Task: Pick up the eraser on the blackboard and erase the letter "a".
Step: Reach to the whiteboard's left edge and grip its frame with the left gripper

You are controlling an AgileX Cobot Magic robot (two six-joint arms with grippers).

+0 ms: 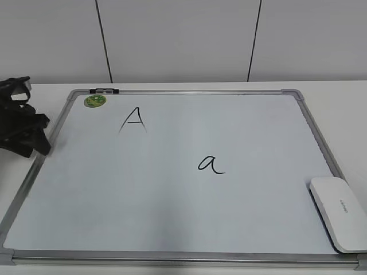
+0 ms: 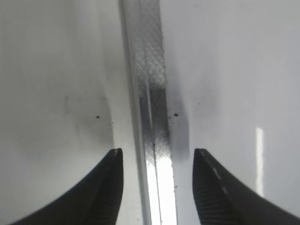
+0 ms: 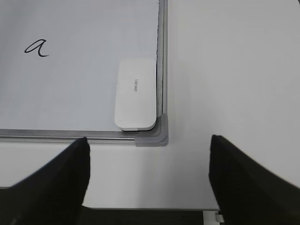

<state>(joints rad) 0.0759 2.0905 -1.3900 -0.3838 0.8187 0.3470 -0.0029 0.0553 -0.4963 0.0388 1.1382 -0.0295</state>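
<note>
The blackboard [image 1: 298,101] is a white board with a silver frame lying flat on the table. The white eraser [image 1: 339,212] lies in its near right corner; it also shows in the right wrist view [image 3: 136,93]. The letter "a" [image 1: 210,164] is near the board's middle, also in the right wrist view [image 3: 37,48]. My left gripper [image 1: 26,129] is open and empty over the board's left frame edge [image 2: 152,93], its fingers [image 2: 157,159] straddling it. My right gripper [image 3: 147,154] is open and empty over the bare table, off the board's near right corner; it is out of the exterior view.
A capital "A" [image 1: 134,119] is written at the board's upper left. A round green magnet [image 1: 95,101] and a black clip [image 1: 104,90] sit at the far left corner. The table's front edge [image 3: 150,208] lies just below my right gripper.
</note>
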